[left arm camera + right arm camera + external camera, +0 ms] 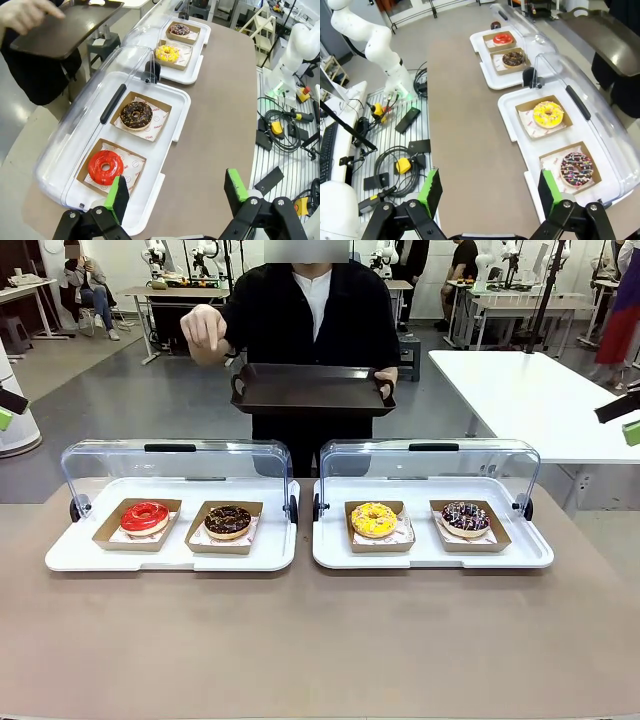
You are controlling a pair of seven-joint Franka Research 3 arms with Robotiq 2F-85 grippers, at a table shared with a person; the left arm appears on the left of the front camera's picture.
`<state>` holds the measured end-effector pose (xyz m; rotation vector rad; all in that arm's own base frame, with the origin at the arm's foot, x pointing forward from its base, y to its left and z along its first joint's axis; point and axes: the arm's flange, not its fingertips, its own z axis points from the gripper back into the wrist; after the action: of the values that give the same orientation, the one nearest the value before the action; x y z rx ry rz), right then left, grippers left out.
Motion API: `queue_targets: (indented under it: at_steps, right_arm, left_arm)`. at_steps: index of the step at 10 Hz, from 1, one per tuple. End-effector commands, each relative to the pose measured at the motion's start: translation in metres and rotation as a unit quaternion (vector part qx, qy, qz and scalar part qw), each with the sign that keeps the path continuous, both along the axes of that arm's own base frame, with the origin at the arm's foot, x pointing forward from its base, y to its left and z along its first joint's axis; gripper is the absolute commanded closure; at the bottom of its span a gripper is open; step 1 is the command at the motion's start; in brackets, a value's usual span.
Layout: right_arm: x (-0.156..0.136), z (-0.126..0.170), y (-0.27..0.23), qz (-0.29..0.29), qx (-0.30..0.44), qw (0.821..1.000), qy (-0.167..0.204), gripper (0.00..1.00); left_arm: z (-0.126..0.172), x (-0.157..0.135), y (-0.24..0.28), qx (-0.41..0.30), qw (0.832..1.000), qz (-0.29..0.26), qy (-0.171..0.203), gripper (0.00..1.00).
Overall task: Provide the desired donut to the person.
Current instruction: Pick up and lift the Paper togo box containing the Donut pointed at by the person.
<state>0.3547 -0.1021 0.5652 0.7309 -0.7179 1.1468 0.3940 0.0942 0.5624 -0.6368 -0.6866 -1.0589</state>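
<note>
Across the desk [320, 640], the person [305, 310] in a black top over a white shirt. Holds a dark tray [312, 388] level in front of the body, one hand [385, 380] on its handle. Lifts the other hand [203, 335] at shoulder height, fingers drooping downward. Possibly points toward the robot's left side, but too vague to tell which donut is meant.

On the desk, two white trays side by side, each under a clear lid [175, 465] swung up and back, open toward the robot.

In the left white tray [60, 555]: a red-glazed donut [145, 517] on the outer side, a chocolate donut [228, 521] toward the middle.

In the right white tray [530, 552]: a yellow donut [374, 519] toward the middle, a dark sprinkled donut [465, 518] on the outer side.

Each in its own brown card boat on paper, none touching its neighbour. All four well apart from both claws.

Left claw [176, 190]: fingers spread wide, nothing between the green pads. Hangs high by the desk's left end, looking along the row of trays, red-glazed donut nearest.

Right claw [490, 187]: likewise spread wide and empty. Hangs high by the desk's right end, dark sprinkled donut nearest, yellow donut just beyond it.
</note>
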Motion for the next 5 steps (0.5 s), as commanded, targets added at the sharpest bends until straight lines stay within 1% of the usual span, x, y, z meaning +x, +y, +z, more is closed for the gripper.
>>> queue_targets:
  at_steps: [1,5]
  right_arm:
    - [0.0012,0.0005,0.0010,0.005,0.007,1.000,-0.005,0.00]
    - [0.0012,0.0005,0.0010,0.005,0.007,1.000,-0.005,0.00]
  left_arm:
    - [0.0008,0.0000,0.0001,-0.003,1.000,-0.001,-0.002,0.00]
    - [0.0008,0.0000,0.0001,-0.003,1.000,-0.001,-0.002,0.00]
